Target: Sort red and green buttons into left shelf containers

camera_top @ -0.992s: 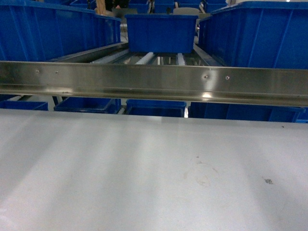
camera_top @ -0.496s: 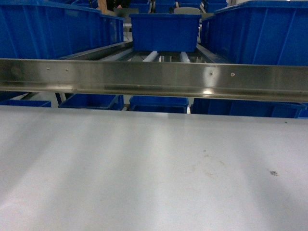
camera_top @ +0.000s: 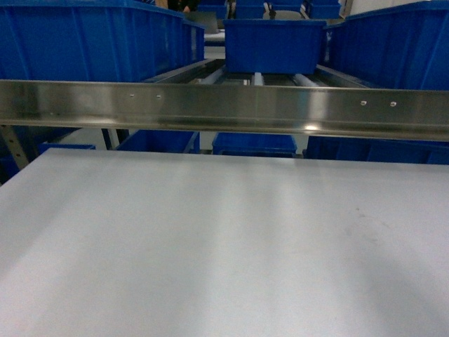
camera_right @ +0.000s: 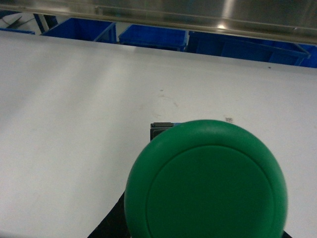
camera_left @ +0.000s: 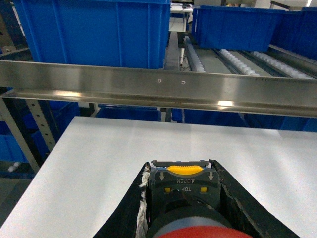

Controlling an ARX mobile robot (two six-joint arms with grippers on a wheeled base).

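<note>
Both switches ride in my grippers above the white table [camera_top: 224, 239]: the left gripper [camera_left: 181, 198] is clamped on the red button [camera_left: 190, 229], its block body pointing forward between the fingers [camera_left: 233, 203]; the right gripper, hidden beneath the cap, appears to grip the green button [camera_right: 205, 181]. The left shelf bin [camera_left: 94, 32] lies ahead and above the left fingers, beyond the steel rail [camera_left: 158, 87], so the left arm seems nearer.
</note>
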